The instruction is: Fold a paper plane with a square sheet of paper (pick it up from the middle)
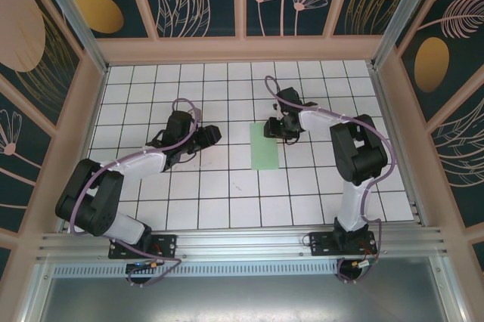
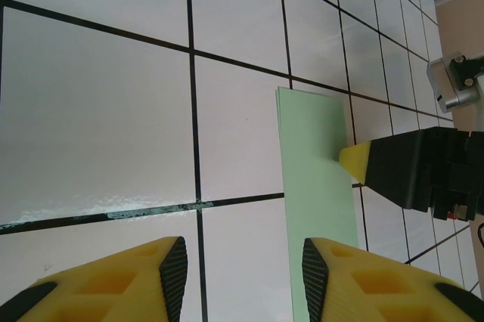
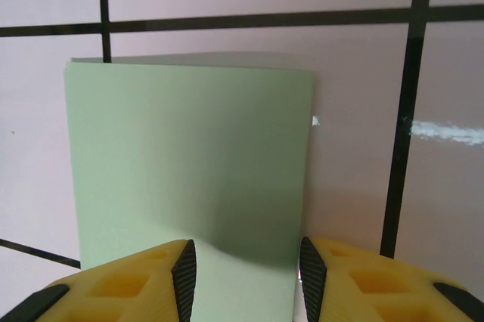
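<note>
In the top view the left gripper sits at 9 o'clock from the table's centre, pointing toward 3 o'clock. Its wrist view shows the 2 yellow fingers spread apart with bare white tile between them, so it is released and grasps nothing.

The square sheet of paper lies flat near the table's centre, at 3 o'clock from the left gripper and apart from it. It shows as a pale green strip, longer than wide. In the left wrist view its long edge runs just beside that gripper's right finger.

The right gripper hangs over the strip's far end, at 12 o'clock on the paper. In its wrist view the jaws stand apart, unclenched, with the paper flat below the gap. From the left wrist view, 1 yellow fingertip meets the paper's right edge.
</note>
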